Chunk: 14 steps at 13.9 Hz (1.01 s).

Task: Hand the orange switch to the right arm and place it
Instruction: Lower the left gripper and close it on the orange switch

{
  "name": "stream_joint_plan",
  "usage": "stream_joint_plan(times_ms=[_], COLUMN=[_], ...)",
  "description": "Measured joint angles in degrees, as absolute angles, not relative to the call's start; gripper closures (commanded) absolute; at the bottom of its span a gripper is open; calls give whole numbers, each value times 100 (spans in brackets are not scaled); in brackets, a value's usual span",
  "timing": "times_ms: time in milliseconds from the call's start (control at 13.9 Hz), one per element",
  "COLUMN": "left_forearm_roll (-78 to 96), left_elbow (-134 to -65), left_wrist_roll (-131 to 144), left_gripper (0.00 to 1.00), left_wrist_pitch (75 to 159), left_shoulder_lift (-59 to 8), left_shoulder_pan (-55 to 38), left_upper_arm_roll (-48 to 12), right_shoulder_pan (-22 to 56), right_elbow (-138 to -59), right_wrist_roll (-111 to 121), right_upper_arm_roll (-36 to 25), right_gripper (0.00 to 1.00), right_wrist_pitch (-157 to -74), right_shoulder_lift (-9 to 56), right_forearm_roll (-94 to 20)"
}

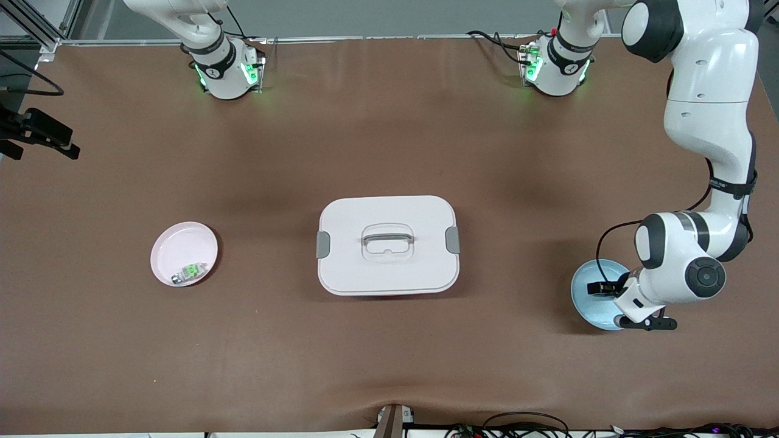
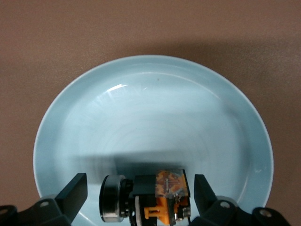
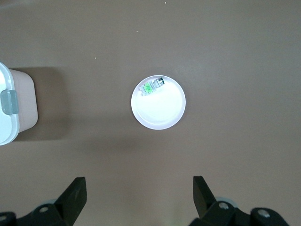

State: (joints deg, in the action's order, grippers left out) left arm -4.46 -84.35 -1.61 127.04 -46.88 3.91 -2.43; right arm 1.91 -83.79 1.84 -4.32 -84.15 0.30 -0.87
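The orange switch (image 2: 157,195), a stubby black part with an orange body and a silver end cap, lies on its side in a pale blue plate (image 2: 155,103) at the left arm's end of the table (image 1: 589,299). My left gripper (image 2: 140,187) is lowered into the plate and open, with one finger on each side of the switch and a gap at both. In the front view the left arm's wrist hides the switch. My right gripper (image 3: 139,189) hangs open and empty high above the bare table, at the left edge of the front view.
A pink plate (image 1: 182,240) (image 3: 162,113) toward the right arm's end holds a small green-and-silver part (image 1: 188,272) (image 3: 151,86). A white lidded box with grey clasps (image 1: 387,244) (image 3: 9,108) stands mid-table. Brown mat lies open between the box and each plate.
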Motion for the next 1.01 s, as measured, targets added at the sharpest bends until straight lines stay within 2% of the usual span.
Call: stream_joint_plan(times_ms=[1006], left_forearm_roll=[-447], left_elbow=[-8507], left_wrist_roll=[31], left_gripper=[0], left_wrist_pitch=[12704], left_shoulder_lift=[-4692], left_shoulder_pan=[365], left_upper_arm_roll=[-281], right_shoulder_pan=[186], right_elbow=[-8379], right_wrist_roll=[184], right_upper_arm_roll=[-433], right_gripper=[0], right_wrist_pitch=[-8416], right_shoulder_lift=[30], right_forearm_roll=[-87])
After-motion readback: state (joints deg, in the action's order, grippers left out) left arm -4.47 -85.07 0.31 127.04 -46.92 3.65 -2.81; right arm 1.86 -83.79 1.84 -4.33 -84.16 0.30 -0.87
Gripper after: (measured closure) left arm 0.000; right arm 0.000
